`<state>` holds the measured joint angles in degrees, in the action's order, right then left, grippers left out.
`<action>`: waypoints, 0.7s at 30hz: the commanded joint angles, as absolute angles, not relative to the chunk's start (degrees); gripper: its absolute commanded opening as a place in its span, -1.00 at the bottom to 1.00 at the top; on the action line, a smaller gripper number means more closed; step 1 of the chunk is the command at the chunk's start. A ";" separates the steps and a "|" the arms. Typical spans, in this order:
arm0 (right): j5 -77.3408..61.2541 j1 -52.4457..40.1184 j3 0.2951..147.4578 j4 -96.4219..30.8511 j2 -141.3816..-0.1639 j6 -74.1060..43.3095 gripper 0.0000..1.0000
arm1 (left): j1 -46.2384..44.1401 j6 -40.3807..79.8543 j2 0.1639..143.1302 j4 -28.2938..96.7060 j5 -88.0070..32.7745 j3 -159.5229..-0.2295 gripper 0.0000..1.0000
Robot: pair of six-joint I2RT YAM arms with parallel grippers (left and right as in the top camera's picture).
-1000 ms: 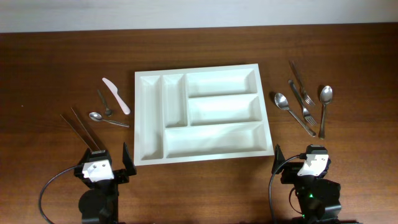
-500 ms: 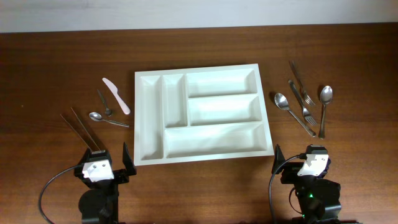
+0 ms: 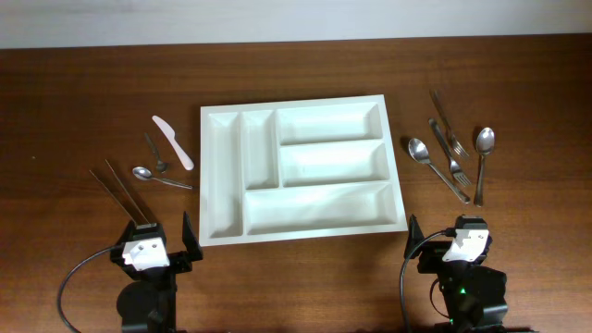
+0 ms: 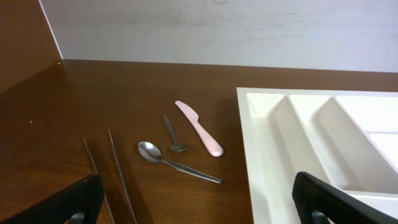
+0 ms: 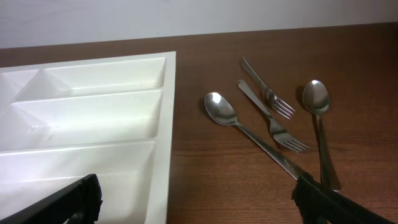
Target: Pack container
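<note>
**White tray mid-table, both grippers spread wide**

The tray (image 3: 328, 162) lay flat in the middle of the brown table (image 3: 83, 83), its two narrow compartments on the left. Left of it, clear of its rim, lay a pale pink knife (image 3: 173, 141), a small spoon (image 3: 154, 153), a longer spoon (image 3: 159, 177) and two thin metal sticks (image 3: 120, 192). To the right lay two forks (image 3: 451, 157) between two spoons (image 3: 482, 162). The left gripper (image 4: 193, 202) and right gripper (image 5: 199, 202) sat near the tray's front corners, fingers wide apart, holding nothing.
</note>
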<state>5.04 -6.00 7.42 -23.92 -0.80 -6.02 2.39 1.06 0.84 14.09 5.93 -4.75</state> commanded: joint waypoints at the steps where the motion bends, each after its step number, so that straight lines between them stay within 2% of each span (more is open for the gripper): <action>1: 5.61 -6.37 6.96 -23.75 -0.19 -6.00 0.98 | 2.79 0.19 0.30 13.91 5.17 -4.34 0.98; 13: 5.56 -6.37 7.05 -23.53 -0.19 -6.59 0.98 | 2.79 0.19 0.30 13.91 5.17 -4.34 0.98; 17: 5.19 -6.35 9.21 -23.44 -0.21 -17.50 0.97 | 2.79 0.19 0.30 13.91 5.19 -4.34 0.98; 21: 5.21 -6.35 16.64 -27.35 -1.06 -19.16 0.97 | 2.79 0.19 0.30 13.91 5.19 -4.34 0.98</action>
<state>5.02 -6.02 9.45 -25.63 -0.82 -14.44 2.39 1.06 0.84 14.06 5.93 -4.75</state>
